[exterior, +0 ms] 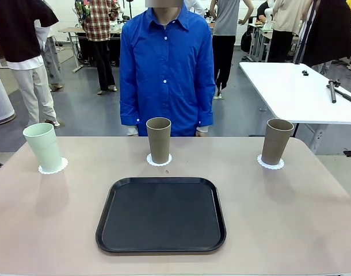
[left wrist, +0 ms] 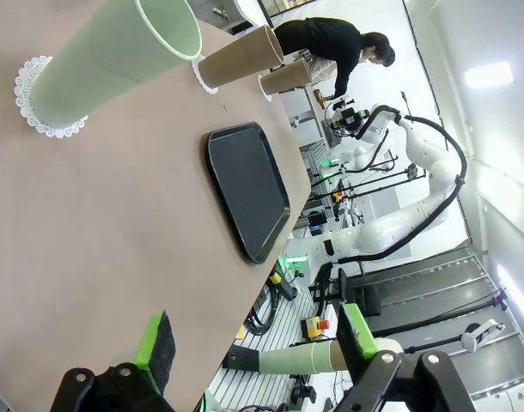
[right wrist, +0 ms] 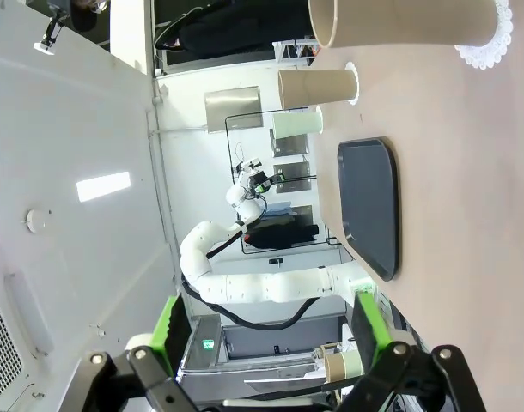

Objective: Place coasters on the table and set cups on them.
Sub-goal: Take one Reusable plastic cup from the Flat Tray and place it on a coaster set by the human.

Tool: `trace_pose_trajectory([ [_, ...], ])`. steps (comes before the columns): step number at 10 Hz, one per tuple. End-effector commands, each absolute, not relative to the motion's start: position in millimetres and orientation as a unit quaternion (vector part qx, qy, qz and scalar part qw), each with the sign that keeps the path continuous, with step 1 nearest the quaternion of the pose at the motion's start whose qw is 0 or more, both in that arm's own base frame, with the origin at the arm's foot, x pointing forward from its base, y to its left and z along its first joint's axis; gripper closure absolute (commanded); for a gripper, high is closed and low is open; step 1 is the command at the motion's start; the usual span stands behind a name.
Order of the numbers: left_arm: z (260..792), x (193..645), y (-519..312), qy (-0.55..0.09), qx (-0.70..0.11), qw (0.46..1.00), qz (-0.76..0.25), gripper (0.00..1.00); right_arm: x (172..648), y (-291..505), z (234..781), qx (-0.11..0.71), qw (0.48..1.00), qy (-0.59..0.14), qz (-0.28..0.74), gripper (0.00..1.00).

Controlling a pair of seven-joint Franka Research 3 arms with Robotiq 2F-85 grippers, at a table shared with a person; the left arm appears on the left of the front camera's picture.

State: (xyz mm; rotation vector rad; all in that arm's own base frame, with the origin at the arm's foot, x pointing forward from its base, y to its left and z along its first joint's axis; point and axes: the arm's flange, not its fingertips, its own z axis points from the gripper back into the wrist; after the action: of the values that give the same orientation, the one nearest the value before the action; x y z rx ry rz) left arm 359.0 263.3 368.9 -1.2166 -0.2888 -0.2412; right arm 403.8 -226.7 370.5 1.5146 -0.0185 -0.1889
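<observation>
Across the far side of the beige-pink bench [exterior: 49,230], all three tall matte cups stand upright on lacy white paper coasters: mint green [exterior: 44,147] on the left, tan-brown ones in the middle [exterior: 159,140] and right [exterior: 276,141]. A black plastic tray [exterior: 161,214] sits nearer. Left pincer [left wrist: 258,339] and right pincer [right wrist: 271,330] both hang spread apart, holding nothing.

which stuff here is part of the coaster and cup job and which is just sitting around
Part of the job:
- mint green cup on its coaster
- middle brown cup on its coaster
- right brown cup on its coaster
- table

Just lying about:
- black tray, nothing on it
- white table behind, with small dark items on it
</observation>
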Motion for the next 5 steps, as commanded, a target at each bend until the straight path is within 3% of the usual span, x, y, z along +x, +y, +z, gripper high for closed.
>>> trace_pose_trajectory([
  [1,371.0,358.6,263.6,-0.136,-0.567,0.805,-0.113,0.00,402.9,-226.4,372.1,0.686,0.722,-0.008,-0.084,0.00],
  [5,371.0,358.6,263.6,-0.136,-0.567,0.805,-0.113,0.00,402.9,-226.4,372.1,0.686,0.722,-0.008,-0.084,0.00],
])
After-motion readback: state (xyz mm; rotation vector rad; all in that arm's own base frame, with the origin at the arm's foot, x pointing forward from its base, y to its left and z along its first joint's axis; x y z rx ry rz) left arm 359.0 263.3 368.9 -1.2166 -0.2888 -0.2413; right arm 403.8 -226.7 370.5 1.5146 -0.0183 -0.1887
